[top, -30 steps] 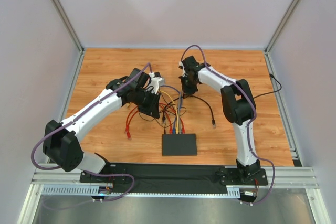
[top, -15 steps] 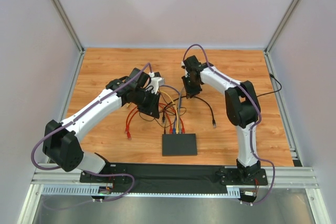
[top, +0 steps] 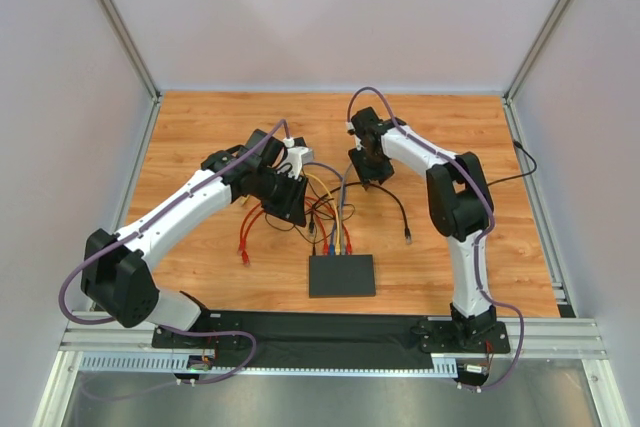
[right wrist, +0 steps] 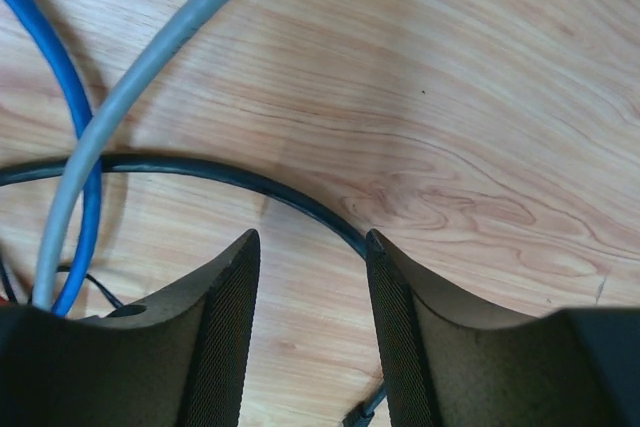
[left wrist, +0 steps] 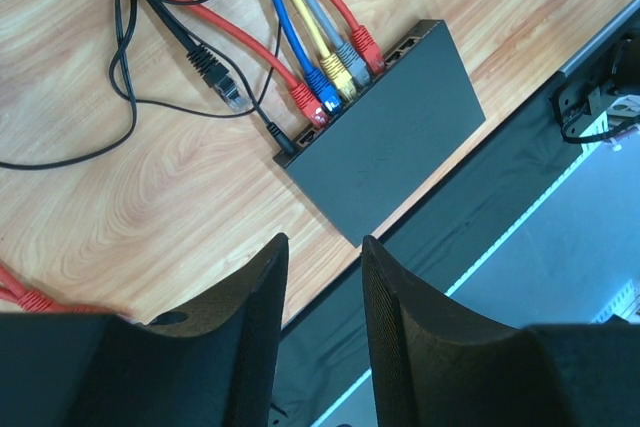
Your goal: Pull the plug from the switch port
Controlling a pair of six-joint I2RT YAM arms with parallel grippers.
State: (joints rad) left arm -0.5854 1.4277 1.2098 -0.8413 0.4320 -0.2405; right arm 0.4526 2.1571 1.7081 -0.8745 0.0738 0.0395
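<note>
- Left gripper point(left wrist: 323, 247): jaws spread, nothing between them. Only bare wood and the black rail show through the gap at the bottom of the wrist view.
- Right gripper point(right wrist: 311, 242): also spread, low over the table. A black cable point(right wrist: 200, 168) curves across the wood under the gap, unpinched, with a grey cable point(right wrist: 130, 77) to its left.
- The switch point(left wrist: 400, 137) lies flat, right of centre in the left wrist view.
- Six plugs sit along its upper-left edge, and the near red plug point(left wrist: 308, 104) is second from the end.
- The left gripper looks better placed, though it is well apart from the row.
- To do it well, straddle one plug body, not its cable, press the latch, then draw straight back toward the frame's upper left.
- The switch may drag along, so the right gripper could pin it.
</note>
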